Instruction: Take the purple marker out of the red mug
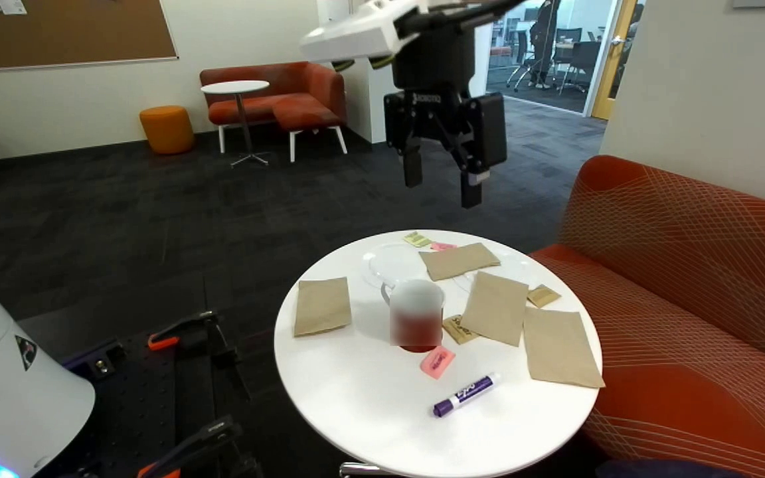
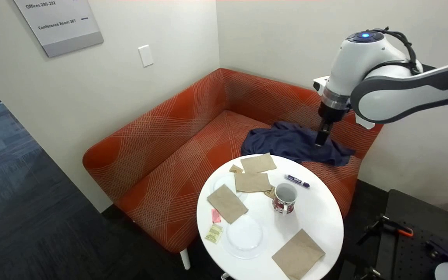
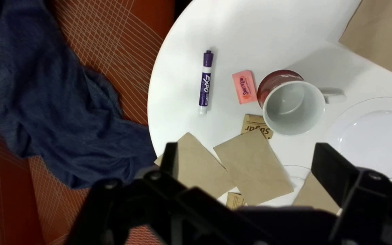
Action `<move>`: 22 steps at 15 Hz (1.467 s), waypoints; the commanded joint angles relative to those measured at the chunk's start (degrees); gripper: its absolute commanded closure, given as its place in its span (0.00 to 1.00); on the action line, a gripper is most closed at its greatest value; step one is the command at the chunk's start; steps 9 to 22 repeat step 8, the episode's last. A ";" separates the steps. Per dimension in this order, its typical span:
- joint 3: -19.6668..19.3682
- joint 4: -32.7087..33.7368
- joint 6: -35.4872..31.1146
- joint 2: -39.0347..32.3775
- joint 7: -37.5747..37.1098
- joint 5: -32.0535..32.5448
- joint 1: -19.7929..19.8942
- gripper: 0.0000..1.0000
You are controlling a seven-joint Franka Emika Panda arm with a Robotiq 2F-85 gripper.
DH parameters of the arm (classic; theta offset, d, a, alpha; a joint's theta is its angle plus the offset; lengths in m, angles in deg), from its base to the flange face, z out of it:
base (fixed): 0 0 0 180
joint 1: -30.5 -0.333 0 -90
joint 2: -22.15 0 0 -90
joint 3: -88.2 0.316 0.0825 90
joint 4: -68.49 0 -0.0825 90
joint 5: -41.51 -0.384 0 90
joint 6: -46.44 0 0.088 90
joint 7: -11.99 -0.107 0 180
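Note:
The purple marker (image 1: 465, 395) lies flat on the white round table, apart from the mug. It also shows in an exterior view (image 2: 297, 181) and in the wrist view (image 3: 206, 85), cap and label visible. The red mug (image 1: 417, 313) stands upright on the table; its lower part is blurred here. It also shows in an exterior view (image 2: 284, 199) and in the wrist view (image 3: 273, 85), where its pale inside holds nothing visible. My gripper (image 1: 441, 186) is open and empty, high above the table. Its spread fingers show in the wrist view (image 3: 246, 147) and its tip in an exterior view (image 2: 321, 140).
The round table (image 1: 356, 398) bears brown napkins (image 1: 323, 305), clear plates (image 2: 244, 233), sugar packets (image 3: 255, 126) and a pink packet (image 3: 244, 86) between marker and mug. A red sofa (image 2: 161, 163) borders the table, with a dark blue cloth (image 2: 286, 142) on it.

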 commanded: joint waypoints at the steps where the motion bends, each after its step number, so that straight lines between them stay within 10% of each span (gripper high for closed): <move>1: -0.39 -1.21 0.29 1.97 -0.09 0.29 -0.71 0.00; 22: -0.30 -3.92 0.60 5.51 -0.14 0.40 -1.14 0.00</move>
